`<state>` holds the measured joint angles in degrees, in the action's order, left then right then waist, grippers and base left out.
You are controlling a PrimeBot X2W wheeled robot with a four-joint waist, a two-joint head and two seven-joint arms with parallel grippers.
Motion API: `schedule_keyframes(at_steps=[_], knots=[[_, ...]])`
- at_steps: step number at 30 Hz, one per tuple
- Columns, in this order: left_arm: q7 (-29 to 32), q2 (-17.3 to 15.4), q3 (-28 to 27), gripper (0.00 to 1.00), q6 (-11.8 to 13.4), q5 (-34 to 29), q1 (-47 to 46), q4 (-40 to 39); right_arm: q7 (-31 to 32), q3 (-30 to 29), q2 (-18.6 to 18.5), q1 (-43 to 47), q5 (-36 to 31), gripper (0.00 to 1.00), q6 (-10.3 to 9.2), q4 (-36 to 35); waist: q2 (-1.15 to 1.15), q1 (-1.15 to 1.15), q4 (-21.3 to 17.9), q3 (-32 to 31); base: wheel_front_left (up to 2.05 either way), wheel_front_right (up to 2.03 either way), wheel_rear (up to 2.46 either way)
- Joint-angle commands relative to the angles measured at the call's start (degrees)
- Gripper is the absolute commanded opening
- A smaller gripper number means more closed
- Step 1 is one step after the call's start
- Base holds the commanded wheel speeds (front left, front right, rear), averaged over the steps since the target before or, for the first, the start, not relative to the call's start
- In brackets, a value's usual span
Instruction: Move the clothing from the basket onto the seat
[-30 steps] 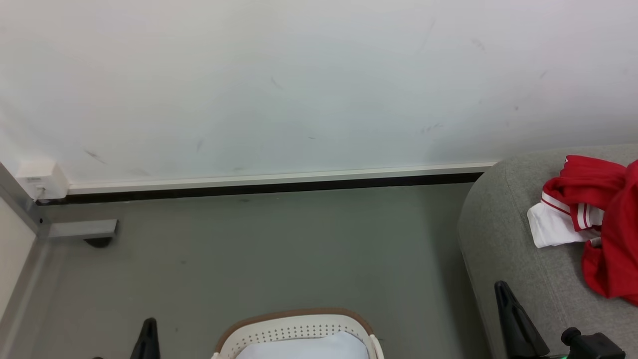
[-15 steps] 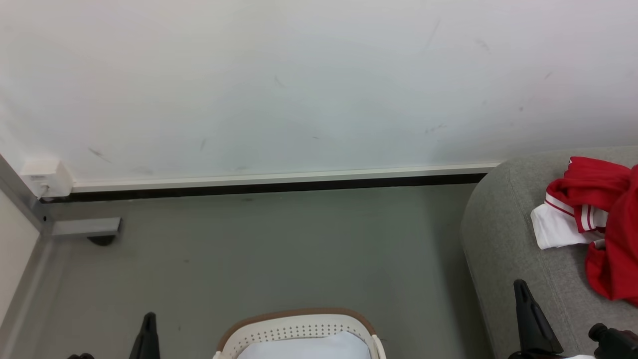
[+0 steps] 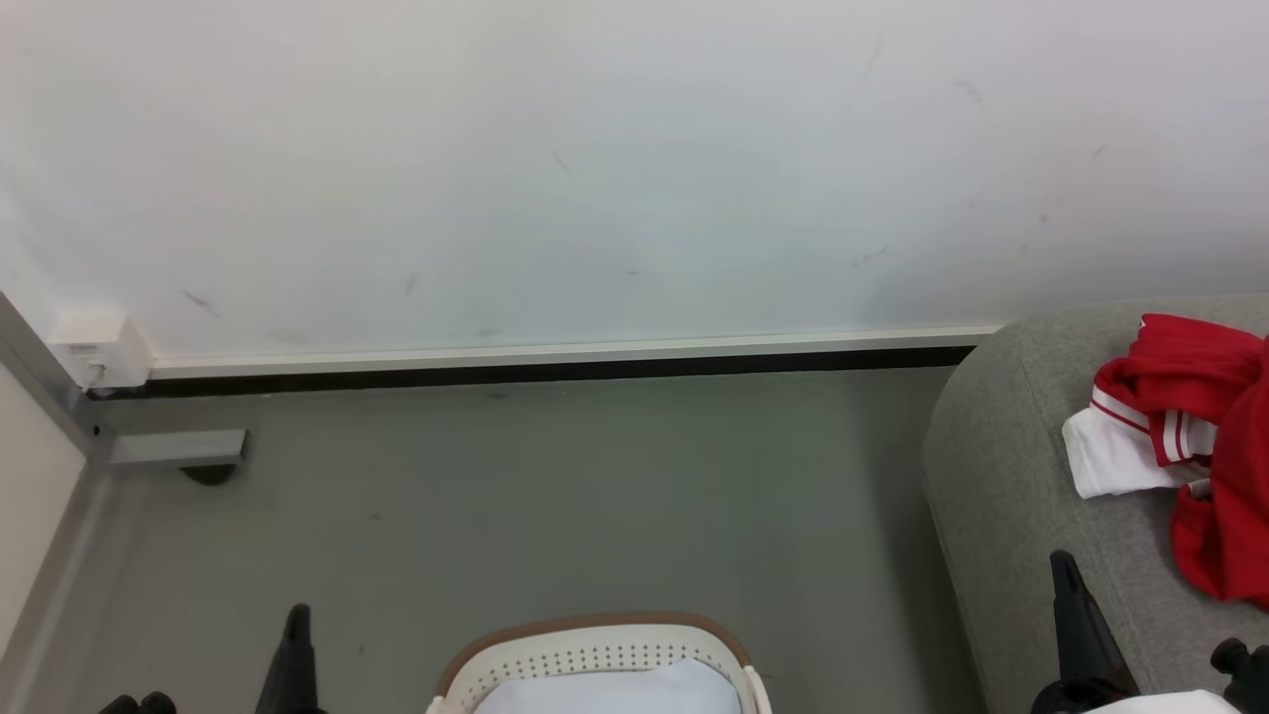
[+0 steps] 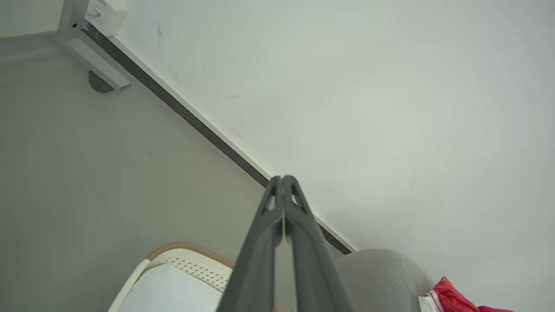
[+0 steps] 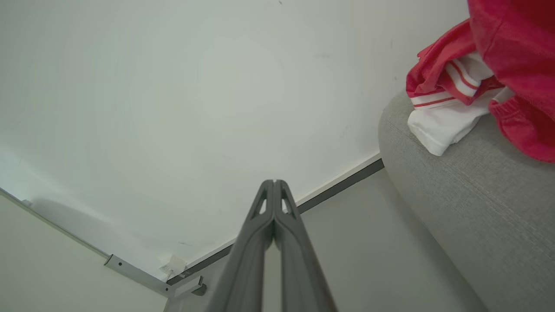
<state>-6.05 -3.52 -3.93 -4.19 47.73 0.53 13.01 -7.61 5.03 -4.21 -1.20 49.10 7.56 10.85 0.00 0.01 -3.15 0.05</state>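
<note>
Head view — clothing (image 3: 1227,392) beyond right jaws, apart

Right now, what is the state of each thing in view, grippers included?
Large grey fabric-upholstered seat: partly covered.
Soft red jersey clothing with white panels: crumpled in a heap on that seat.
Oval white perforated plastic basket, brown rim: upright, not empty.
Plain pale bluish-white cloth: lying in that basket.
Left gripper: shut, empty.
Right gripper: shut, empty.
</note>
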Motion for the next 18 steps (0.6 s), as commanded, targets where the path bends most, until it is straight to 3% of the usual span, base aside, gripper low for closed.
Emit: schedule_keyframes(at_steps=[1, 18], knots=[[0.5, -0.2, -0.4, 0.0, -0.4, 1.8, -1.3, -0.4, 0.4, -0.6, -0.6, -1.7, 1.9, 0.0, -0.04, -0.5, 0.0, 0.0, 0.0, 0.0, 0.0, 0.0, 0.0], [3.6, 0.0, -1.0, 0.0, -1.2, 12.4, -2.8, -0.1, 3.1, -2.6, -0.7, -2.6, 12.8, 0.0, -0.06, 0.4, 0.0, 0.0, 0.6, 0.0, 0.0, 0.0, 0.0]])
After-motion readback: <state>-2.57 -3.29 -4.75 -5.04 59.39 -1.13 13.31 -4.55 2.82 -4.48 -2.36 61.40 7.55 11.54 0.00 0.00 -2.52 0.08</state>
